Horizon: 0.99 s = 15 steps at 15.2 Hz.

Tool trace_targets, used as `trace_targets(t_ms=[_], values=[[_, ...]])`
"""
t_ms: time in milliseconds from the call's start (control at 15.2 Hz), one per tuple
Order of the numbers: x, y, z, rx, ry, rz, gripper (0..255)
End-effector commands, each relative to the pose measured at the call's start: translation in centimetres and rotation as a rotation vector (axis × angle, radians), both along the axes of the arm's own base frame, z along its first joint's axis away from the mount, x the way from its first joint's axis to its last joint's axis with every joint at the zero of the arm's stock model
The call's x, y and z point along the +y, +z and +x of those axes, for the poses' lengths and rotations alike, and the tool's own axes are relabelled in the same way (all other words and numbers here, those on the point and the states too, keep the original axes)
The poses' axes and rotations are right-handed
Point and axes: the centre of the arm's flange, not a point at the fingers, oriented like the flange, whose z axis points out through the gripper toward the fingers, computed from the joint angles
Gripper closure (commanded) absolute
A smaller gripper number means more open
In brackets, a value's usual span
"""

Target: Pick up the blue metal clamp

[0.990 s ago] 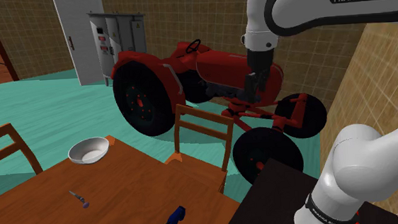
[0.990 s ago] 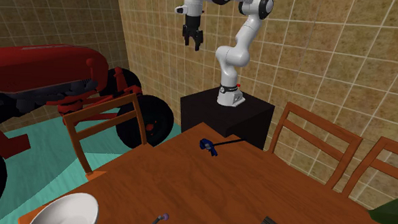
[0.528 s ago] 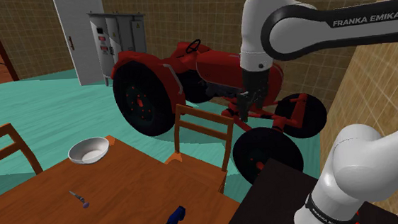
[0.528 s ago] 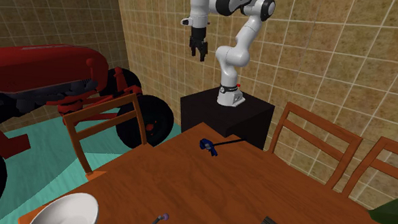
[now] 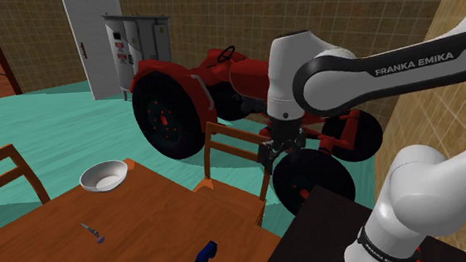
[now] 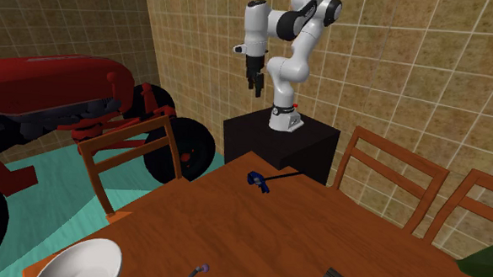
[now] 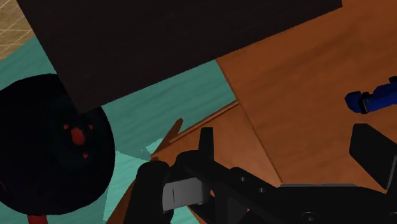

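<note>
The blue clamp (image 5: 204,256) lies flat on the wooden table (image 5: 56,249) near the edge closest to the stand, its black bar running off from the blue head. In the second exterior view the clamp (image 6: 256,179) rests by the table's far edge. My gripper (image 5: 267,160) hangs in the air well above and beyond it, over the chair back, fingers apart and holding nothing. From across the table the gripper (image 6: 257,88) points downward, high above the stand. Past the open gripper (image 7: 287,145) in the wrist view, the clamp's blue head (image 7: 375,98) shows beside the right finger.
A wooden chair (image 5: 237,155) stands at the table edge below the gripper, with a red tractor (image 5: 220,85) behind it. On the table are a white bowl (image 5: 104,175) and a small tool (image 5: 92,233). The dark stand (image 6: 278,143) adjoins the table. More chairs (image 6: 387,176) line one side.
The arm has folded down, and the gripper has dropped steadily lower and closer to the stand and table edge. The fingers stay apart. The clamp has not moved.
</note>
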Motion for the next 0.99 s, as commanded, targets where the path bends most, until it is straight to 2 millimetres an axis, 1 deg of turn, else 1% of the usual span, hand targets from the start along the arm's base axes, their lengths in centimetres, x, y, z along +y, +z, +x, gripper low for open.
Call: trace_targets(t_ms=[0,462,924], values=[[1.7,-2.2,0.0,-0.005,-0.062,0.011,0],[7.4,-8.6,1.4,-0.02,-0.261,0.047,0],[12.9,-14.9,4.0,-0.036,-0.46,0.083,0]])
